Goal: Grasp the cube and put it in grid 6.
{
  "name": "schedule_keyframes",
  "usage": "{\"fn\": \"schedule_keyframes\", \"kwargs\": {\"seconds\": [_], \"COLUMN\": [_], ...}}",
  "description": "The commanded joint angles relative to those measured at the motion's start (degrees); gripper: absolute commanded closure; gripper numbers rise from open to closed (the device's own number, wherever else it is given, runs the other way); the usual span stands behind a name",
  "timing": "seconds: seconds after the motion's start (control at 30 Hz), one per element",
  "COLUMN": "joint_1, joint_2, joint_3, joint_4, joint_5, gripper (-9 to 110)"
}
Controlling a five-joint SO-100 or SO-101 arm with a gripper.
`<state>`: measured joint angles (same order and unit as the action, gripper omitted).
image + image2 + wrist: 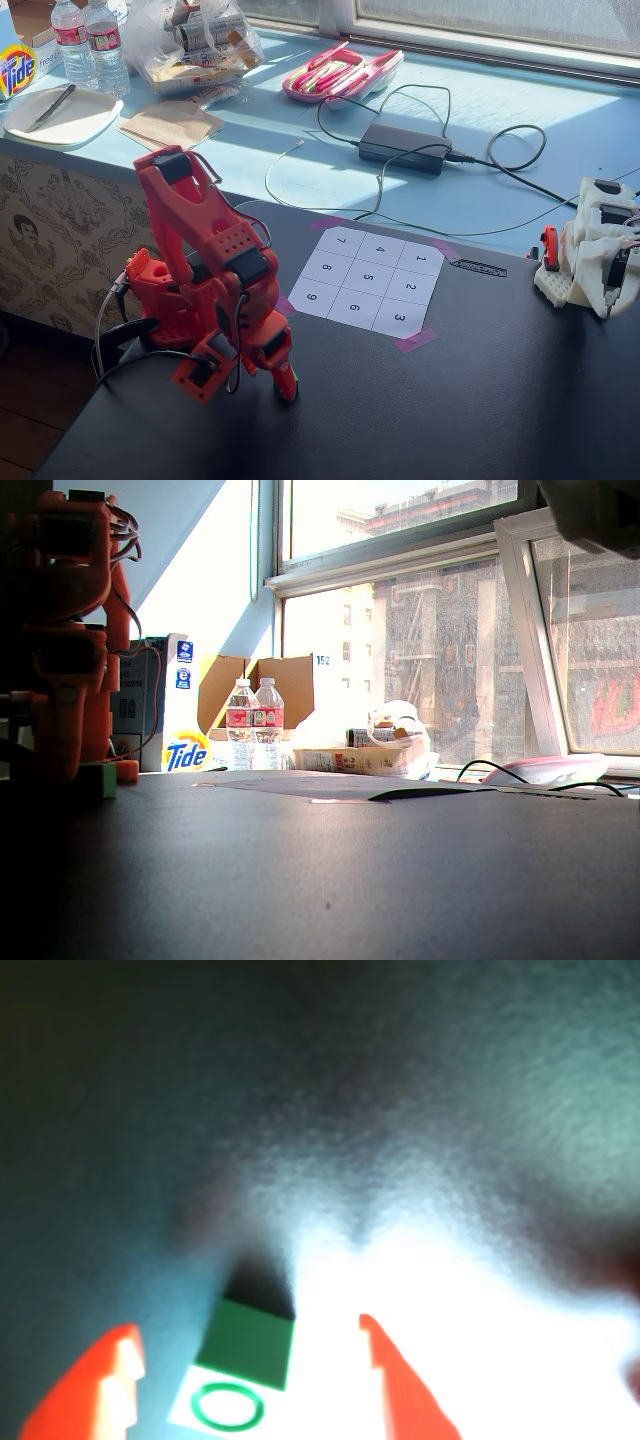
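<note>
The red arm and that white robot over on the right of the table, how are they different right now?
The red arm is bright orange-red; the white robot is pale.
The red arm bends down with its gripper at the table; the white robot sits folded and low.
In the wrist view the red arm's gripper straddles the green cube, while nothing shows in the white robot's grasp.
Both stand on the same dark table, beside the numbered sheet.

Home windowsill workspace: Tide box (15, 70), water bottles (90, 42), paper plate (60, 113), city window view.
</note>
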<state>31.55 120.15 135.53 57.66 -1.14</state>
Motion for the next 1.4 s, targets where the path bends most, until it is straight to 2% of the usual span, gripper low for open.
{"fn": "schedule_keyframes", "kwargs": {"seconds": [0.0,0.6,0.67,0.73,0.8,1.13,1.37], "joint_1": [-0.8,-6.4,-6.8,-6.9,-6.8,-7.6,-10.3], "joint_2": [0.2,-3.1,-3.2,-2.9,-2.7,-1.1,4.9], "joint_3": [-0.4,0.3,0.6,1.4,1.5,1.5,-4.8], "joint_4": [0.6,-6.0,-7.0,-7.8,-7.8,-7.5,-2.5], "joint_5": [2.3,14.2,13.6,13.1,13.5,10.6,-1.3], "gripper": [67,70,72,80,101,101,101]}}
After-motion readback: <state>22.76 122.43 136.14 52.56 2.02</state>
